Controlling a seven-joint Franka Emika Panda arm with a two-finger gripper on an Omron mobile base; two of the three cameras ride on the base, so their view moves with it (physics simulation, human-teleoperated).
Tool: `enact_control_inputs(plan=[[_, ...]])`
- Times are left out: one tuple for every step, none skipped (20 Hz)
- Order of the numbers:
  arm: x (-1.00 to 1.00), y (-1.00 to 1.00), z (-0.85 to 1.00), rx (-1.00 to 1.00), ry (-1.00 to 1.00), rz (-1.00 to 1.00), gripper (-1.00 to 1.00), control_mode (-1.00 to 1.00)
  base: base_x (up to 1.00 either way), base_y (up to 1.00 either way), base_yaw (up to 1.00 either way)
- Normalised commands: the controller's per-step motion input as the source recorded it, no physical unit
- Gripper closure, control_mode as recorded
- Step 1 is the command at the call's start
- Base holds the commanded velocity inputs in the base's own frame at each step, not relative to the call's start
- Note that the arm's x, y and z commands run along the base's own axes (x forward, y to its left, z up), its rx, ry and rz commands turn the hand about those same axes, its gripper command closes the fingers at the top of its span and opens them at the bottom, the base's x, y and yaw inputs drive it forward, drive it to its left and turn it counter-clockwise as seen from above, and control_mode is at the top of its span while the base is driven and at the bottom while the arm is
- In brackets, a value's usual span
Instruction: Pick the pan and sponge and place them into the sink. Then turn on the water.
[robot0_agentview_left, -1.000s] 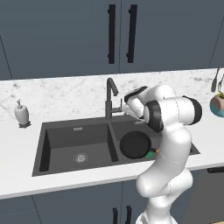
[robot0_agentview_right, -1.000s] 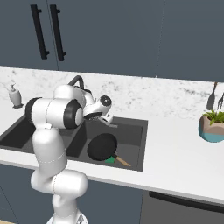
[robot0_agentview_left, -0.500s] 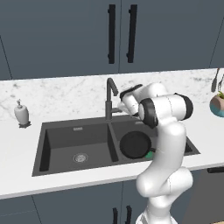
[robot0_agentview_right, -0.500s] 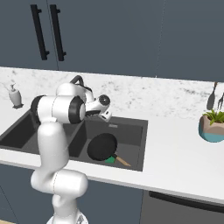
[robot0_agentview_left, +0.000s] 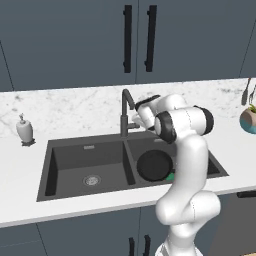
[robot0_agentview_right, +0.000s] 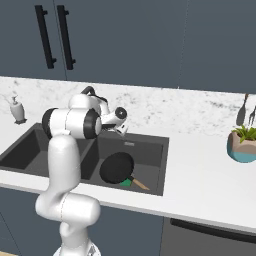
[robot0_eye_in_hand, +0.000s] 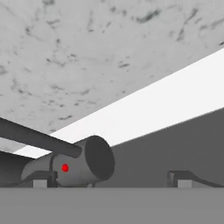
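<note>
The robot arm (robot0_agentview_left: 187, 165) is glossy white, built of thick rounded tube segments joined by bulging elbows. Dark grey rings and end caps mark its joints. The tool (robot0_agentview_right: 121, 131) carries small dark finger tips.

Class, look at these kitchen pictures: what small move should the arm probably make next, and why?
Probably ease the open gripper sideways onto the faucet lever and push it. The pan and sponge already lie in the sink, and the hand view shows the lever close ahead, toward one fingertip, so turning on water looks like what remains.
</note>
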Motion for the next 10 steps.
enact_control_inputs(plan=[[0.34, 0.04, 0.0, 0.02, 0.0, 0.0, -1.0, -1.0, 0.0, 0.0, 0.0], [0.36, 0.03, 0.0, 0.03, 0.0, 0.0, -1.0, -1.0, 0.0, 0.0, 0.0], [0.36, 0.0, 0.0, 0.02, 0.0, 0.0, -1.0, -1.0, 0.0, 0.0, 0.0], [0.38, 0.0, 0.0, 0.02, 0.0, 0.0, -1.0, -1.0, 0.0, 0.0, 0.0], [0.38, 0.0, 0.0, 0.02, 0.0, 0.0, -1.0, -1.0, 0.0, 0.0, 0.0], [0.39, 0.0, 0.0, 0.02, 0.0, 0.0, -1.0, -1.0, 0.0, 0.0, 0.0], [0.4, 0.01, 0.0, 0.01, 0.0, 0.0, -1.0, -1.0, 0.0, 0.0, 0.0], [0.39, 0.04, 0.0, 0.0, 0.0, 0.0, -1.0, -1.0, 0.0, 0.0, 0.0], [0.36, 0.04, 0.0, 0.0, 0.0, 0.0, -1.0, -1.0, 0.0, 0.0, 0.0], [0.34, 0.01, 0.0, 0.0, 0.0, 0.0, -1.0, -1.0, 0.0, 0.0, 0.0]])
